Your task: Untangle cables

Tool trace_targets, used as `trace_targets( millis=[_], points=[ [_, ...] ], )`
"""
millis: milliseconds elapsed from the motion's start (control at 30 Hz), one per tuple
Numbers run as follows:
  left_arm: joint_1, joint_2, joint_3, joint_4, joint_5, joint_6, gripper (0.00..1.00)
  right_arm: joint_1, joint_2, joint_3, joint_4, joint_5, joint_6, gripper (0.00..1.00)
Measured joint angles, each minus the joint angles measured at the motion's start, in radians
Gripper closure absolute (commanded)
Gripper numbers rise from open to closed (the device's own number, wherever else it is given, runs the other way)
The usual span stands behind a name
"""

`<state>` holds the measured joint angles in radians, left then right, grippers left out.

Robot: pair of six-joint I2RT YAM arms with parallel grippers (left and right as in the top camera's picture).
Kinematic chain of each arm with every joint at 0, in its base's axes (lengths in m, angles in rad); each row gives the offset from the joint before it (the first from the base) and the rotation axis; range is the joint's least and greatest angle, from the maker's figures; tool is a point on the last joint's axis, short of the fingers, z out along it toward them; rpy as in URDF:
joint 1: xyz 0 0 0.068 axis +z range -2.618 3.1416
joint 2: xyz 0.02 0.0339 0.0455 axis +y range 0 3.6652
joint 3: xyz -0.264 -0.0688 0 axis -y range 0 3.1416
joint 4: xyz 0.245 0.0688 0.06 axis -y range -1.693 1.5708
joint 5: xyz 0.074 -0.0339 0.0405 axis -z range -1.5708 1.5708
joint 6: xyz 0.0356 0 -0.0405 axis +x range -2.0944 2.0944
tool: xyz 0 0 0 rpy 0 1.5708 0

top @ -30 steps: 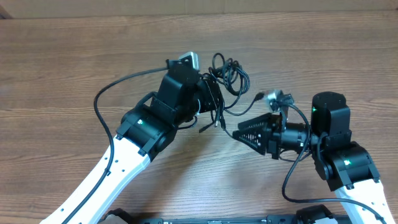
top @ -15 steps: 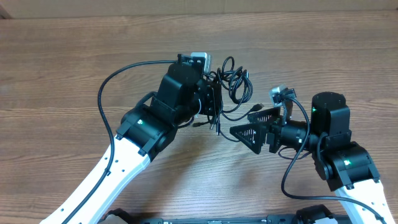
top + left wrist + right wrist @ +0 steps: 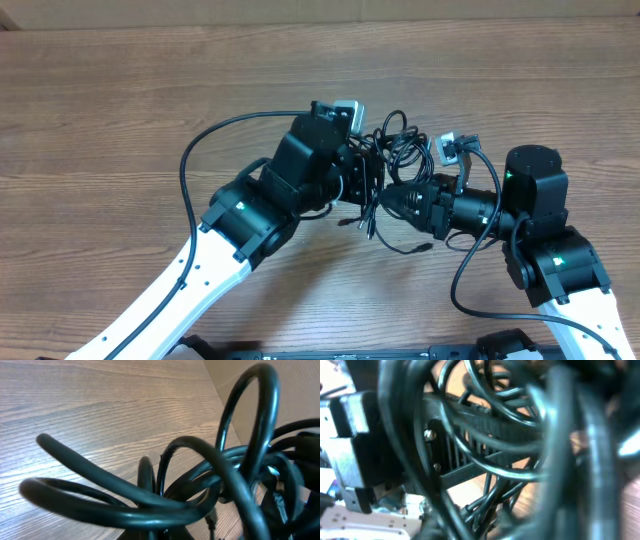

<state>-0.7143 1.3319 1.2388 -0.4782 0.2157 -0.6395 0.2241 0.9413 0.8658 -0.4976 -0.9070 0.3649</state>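
The cables (image 3: 401, 148) are a bunch of thin black loops held above the wooden table between my two grippers. My left gripper (image 3: 365, 190) is shut on the bunch from the left. My right gripper (image 3: 388, 198) comes in from the right, its fingers drawn together in the same bunch, tip close to the left gripper. Loose ends hang below, one with a small plug tip (image 3: 368, 228). In the left wrist view the cables (image 3: 200, 470) cross the lower and right part of the frame and hide the fingers. In the right wrist view the cables (image 3: 510, 460) cross in front of the left gripper's ribbed finger (image 3: 485, 422).
The wooden table (image 3: 120, 120) spreads around both arms. The left arm's thick black wire (image 3: 200, 150) arcs out to the left. The right arm's wire (image 3: 462, 285) loops beside its base. The table's far edge (image 3: 300, 22) runs along the top.
The left gripper has carried the bunch to the right. The right gripper, partly open before, has moved left into the bunch and drawn its fingers together.
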Motion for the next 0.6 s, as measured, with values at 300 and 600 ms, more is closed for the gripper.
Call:
trace_targets(
  millis=[300,600],
  points=[
    [-0.006,0.000,0.000,-0.006,-0.030,-0.147,0.96,0.000,0.000,0.000,0.002,-0.013,0.005,0.96],
    [-0.029,0.000,0.005,-0.139,-0.105,-0.508,0.96,0.000,0.010,0.000,0.004,-0.114,-0.073,0.96]
  ],
)
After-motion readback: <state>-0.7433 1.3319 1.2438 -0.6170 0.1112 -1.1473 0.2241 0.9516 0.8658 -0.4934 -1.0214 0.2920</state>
